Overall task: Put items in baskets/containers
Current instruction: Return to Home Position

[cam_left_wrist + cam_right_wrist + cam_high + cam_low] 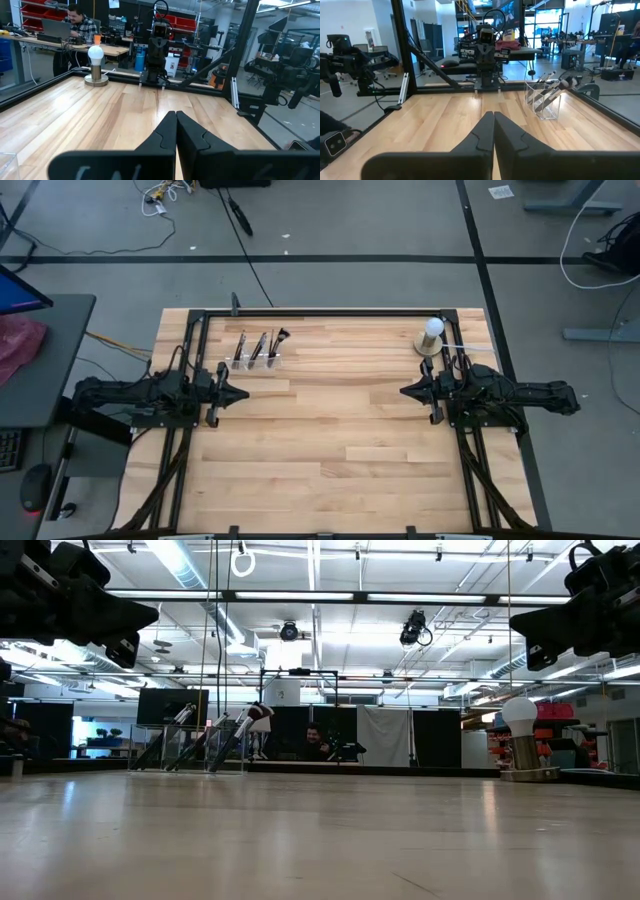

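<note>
**Makeup brushes in the clear organizer, far left of the table**

Makeup brushes [262, 345] are all gathered in one spot, so I read the scene from my end outward. Nearest to me is the pale plank top of the wooden table [330, 470]. About halfway back, the two arms face each other across it. The left gripper [242, 393] is at the left side and the right gripper [405, 391] at the right, well apart. In the low view both hang above the board. On each wrist camera the claw is narrow, with its two dark fingers pressed together along their tips and closed on themselves.

Just beyond the left gripper, toward the far left, stands the transparent organizer [257, 362]. The brushes rest inside it, leaning at a tilt with their tufts up and their handles down in the compartments. I cannot count them exactly.

On the far right, just beyond the right gripper, a white bulb lamp [430, 335] stands upright on its round base. Past the table's right side, a person [77, 20] sits at a desk with a laptop.
</note>
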